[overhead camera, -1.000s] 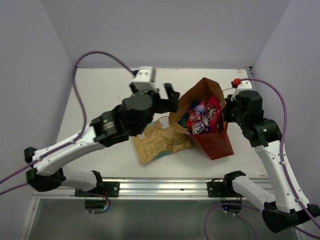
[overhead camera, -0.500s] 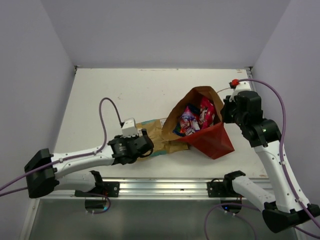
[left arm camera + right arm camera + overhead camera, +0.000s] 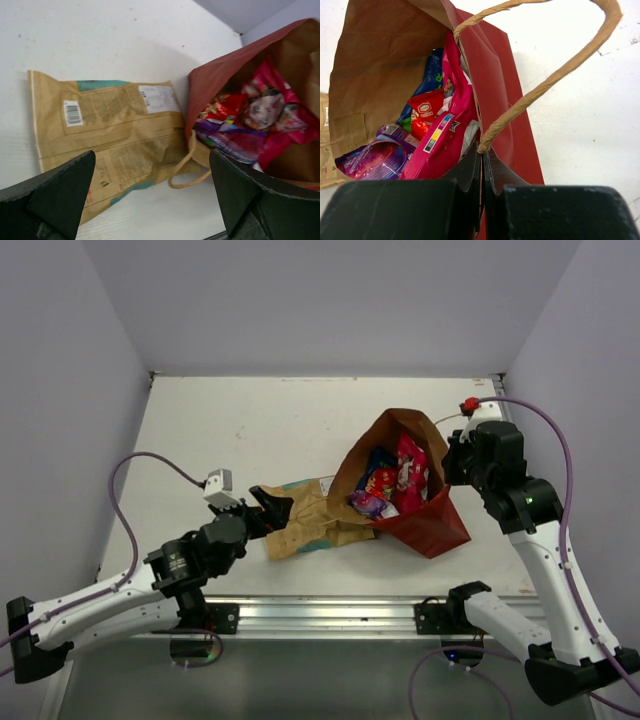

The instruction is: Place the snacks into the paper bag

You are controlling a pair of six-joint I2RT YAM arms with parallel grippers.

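The red-brown paper bag (image 3: pixel 428 520) leans open toward the left. Inside it lie the pink-and-white packet (image 3: pixel 450 135), the blue-and-white one (image 3: pixel 432 75), the small red-orange one (image 3: pixel 425 112) and the purple one (image 3: pixel 375 157). The tan kraft pouch (image 3: pixel 315 520) lies flat on the table, its right end touching the bag's mouth. My left gripper (image 3: pixel 268 508) is open and empty, well above the table at the pouch's left end; in the left wrist view the pouch (image 3: pixel 110 135) and the bag (image 3: pixel 225 75) lie ahead of it. My right gripper (image 3: pixel 482 155) is shut on the bag's rim at the handle's root.
One string handle (image 3: pixel 187 170) rests on the table between pouch and bag; the other handle (image 3: pixel 550 85) loops up over my right gripper. Walls close the white table (image 3: pixel 230 430) at the left, back and right. A metal rail (image 3: pixel 320 615) runs along the near edge.
My left arm has drawn back from above the bag's mouth and dropped to the near left, facing the pouch. The bag has tipped a little. The right gripper keeps its hold.
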